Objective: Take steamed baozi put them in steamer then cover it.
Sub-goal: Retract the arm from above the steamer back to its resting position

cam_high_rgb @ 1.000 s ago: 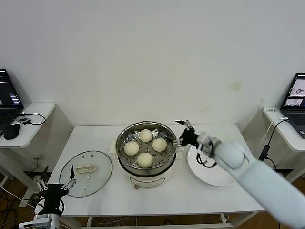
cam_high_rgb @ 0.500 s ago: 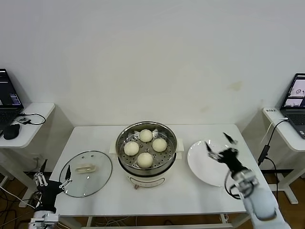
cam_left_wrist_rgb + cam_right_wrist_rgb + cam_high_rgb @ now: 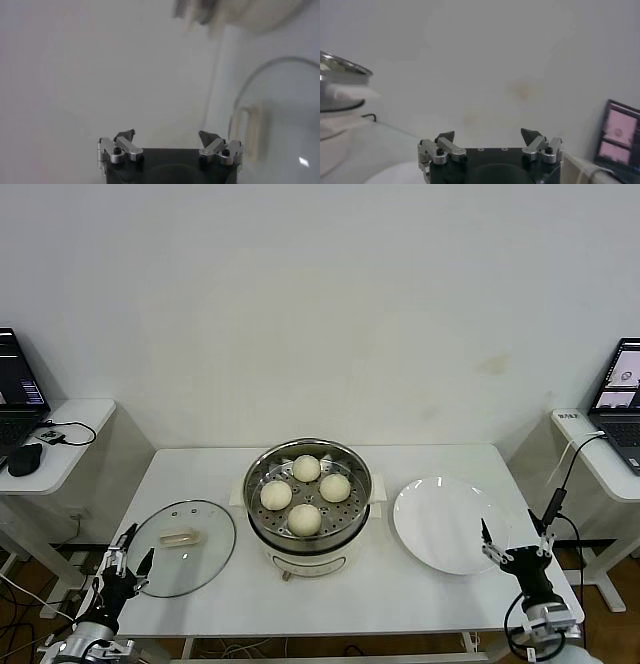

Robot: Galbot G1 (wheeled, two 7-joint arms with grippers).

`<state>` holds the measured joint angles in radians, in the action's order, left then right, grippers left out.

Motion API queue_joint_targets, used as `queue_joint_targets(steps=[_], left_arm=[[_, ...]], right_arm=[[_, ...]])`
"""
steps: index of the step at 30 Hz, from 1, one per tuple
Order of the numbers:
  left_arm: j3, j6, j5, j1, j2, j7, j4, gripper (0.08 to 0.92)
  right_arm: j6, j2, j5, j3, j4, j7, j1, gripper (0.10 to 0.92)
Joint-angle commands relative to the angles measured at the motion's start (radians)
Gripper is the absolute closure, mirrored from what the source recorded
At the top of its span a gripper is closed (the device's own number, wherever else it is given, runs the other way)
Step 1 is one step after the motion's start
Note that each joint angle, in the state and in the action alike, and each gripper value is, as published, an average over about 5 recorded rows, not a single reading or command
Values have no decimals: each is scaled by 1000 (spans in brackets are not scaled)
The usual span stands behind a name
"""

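Closest to me, both arms sit low at the desk's (image 3: 220,609) front corners. My left gripper (image 3: 127,561) has its fingers spread wide with nothing in them, just beside the cover (image 3: 182,561), which lies flat on the desk. My right gripper (image 3: 513,542) is also wide apart and empty, next to the white plate (image 3: 445,526). Farther back, in the middle, is the steamer (image 3: 307,506), uncovered, with all four steamed baozi (image 3: 305,517) on its perforated tray.
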<state>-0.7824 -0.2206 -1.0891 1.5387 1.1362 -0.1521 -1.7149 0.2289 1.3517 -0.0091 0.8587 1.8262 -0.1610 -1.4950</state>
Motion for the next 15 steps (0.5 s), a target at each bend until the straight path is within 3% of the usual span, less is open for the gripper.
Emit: queue_joint_targets(steps=[1,15], left_arm=[[78,-6,-174,-132,-33,29,166,177],[153,-4,-172,-308,-29,31,290,177]], right_arm=[[48,61,-34,59,-2,8,-61,203],[53,70,-41,70,0,8,-83,202]])
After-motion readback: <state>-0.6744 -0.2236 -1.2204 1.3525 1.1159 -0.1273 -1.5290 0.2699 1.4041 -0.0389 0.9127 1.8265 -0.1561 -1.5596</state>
